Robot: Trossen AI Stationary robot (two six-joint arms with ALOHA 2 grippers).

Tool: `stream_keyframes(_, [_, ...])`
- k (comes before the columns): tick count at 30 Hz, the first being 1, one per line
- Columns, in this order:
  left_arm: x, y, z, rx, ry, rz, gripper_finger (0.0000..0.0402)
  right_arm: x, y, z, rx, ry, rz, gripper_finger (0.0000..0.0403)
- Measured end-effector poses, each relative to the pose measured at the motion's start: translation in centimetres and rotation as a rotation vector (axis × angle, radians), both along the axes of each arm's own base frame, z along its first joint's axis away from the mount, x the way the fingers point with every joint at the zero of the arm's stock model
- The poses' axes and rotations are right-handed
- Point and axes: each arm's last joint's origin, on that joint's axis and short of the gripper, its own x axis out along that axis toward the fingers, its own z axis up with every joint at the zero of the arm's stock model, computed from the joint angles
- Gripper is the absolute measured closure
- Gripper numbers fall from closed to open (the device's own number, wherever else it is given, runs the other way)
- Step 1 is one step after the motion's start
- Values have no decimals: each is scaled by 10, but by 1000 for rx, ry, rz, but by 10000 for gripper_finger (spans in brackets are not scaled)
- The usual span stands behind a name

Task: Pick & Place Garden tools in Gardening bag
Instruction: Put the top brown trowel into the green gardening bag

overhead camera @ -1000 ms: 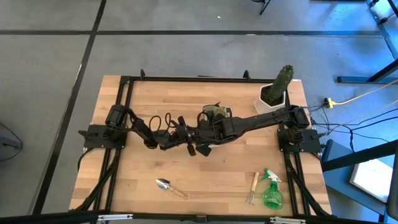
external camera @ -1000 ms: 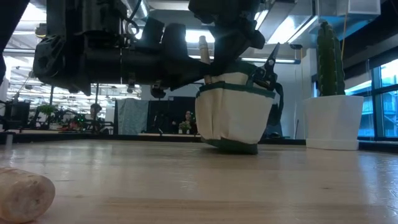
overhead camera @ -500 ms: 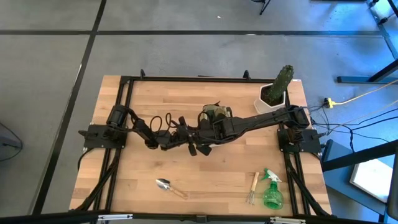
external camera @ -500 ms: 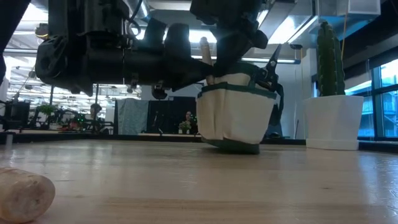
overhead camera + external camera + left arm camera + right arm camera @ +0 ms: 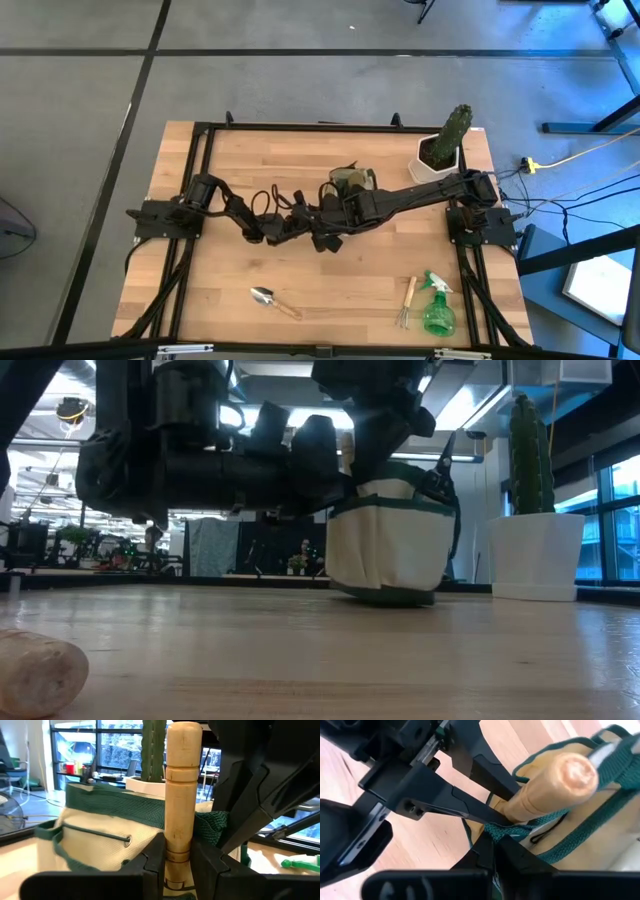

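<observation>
High view shows us both dark arms meeting near the middle of the light wooden table (image 5: 230, 270), just in front of the small olive-green and beige fabric gardening bag (image 5: 350, 181), which stands toward the far side; our left gripper (image 5: 178, 865) is clamped on a round pale wooden tool handle (image 5: 182, 795), its two dark fingers (image 5: 152, 857) pressing either side of the handle's lower part, and the handle stands upright right against the bag's green woven rim, with the beige wall and a thin dark cord just behind it; we cannot see the tool's metal end; our right gripper (image 5: 494, 851) is closed on the bag's green webbing edge (image 5: 505, 831), fingers pinched together on the strap, and from its wrist view the same wooden handle rises beside that pinch, pointing over the bag's mouth; low view puts the bag (image 5: 388, 550) under the two arms, its base tilted on the table, with dark pruner tips sticking up at its right side; near the table's front edge lie a wooden-handled metal trowel (image 5: 272, 300), a wooden-handled hand fork (image 5: 406, 301) and a green plastic spray bottle (image 5: 436, 312), the fork and bottle just beside each other, all well apart from both grippers; a green cactus in a white pot (image 5: 445, 145) stands at the far right corner.
</observation>
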Motion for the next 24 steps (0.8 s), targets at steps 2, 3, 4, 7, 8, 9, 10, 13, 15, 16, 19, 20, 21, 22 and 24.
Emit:
stream_keyframes(2, [0, 0, 0, 1, 1, 13, 345, 0, 1, 0, 0, -3, 2, 397])
stream_keyframes(3, [0, 0, 0, 1, 1, 12, 345, 0, 2, 0, 0, -3, 4, 397])
stream_keyframes(4, [0, 0, 0, -1, -2, 10, 345, 0, 2, 0, 0, -3, 4, 397])
stream_keyframes(7, [0, 0, 1, -6, -6, 5, 345, 0, 3, 0, 0, -3, 7, 397])
stream_keyframes(8, [0, 0, 1, -8, -8, 5, 345, 0, 3, 0, 0, -4, 8, 397])
stream_keyframes(9, [0, 0, 1, -11, -10, 4, 345, 0, 3, 0, 0, -5, 8, 397])
stream_keyframes(10, [0, 0, 1, -17, -13, 4, 345, 0, 3, 0, 1, -6, 8, 397])
stream_keyframes(13, [0, 0, 1, -26, -19, 3, 345, 0, 3, 0, 2, -9, 8, 397])
stream_keyframes(15, [0, 0, 1, -27, -20, 2, 345, 0, 3, 0, 3, -11, 6, 397])
stream_keyframes(16, [0, 0, 1, -29, -21, 1, 345, 0, 4, 0, 3, -11, 6, 397])
stream_keyframes(19, [0, 0, 2, -33, -23, 1, 345, 0, 3, 0, 2, -11, 6, 396])
stream_keyframes(20, [0, 0, 2, -33, -23, 0, 345, 0, 3, 0, 2, -9, 6, 396])
stream_keyframes(21, [0, -1, 2, -30, -22, -2, 345, 0, 3, 0, 1, -6, 7, 396])
stream_keyframes(22, [0, -3, 2, -24, -18, -1, 345, 0, 3, 0, 1, -3, 10, 396])
stream_keyframes(24, [0, -4, 2, -5, -9, 2, 345, 0, 4, 0, 0, 0, 17, 396])
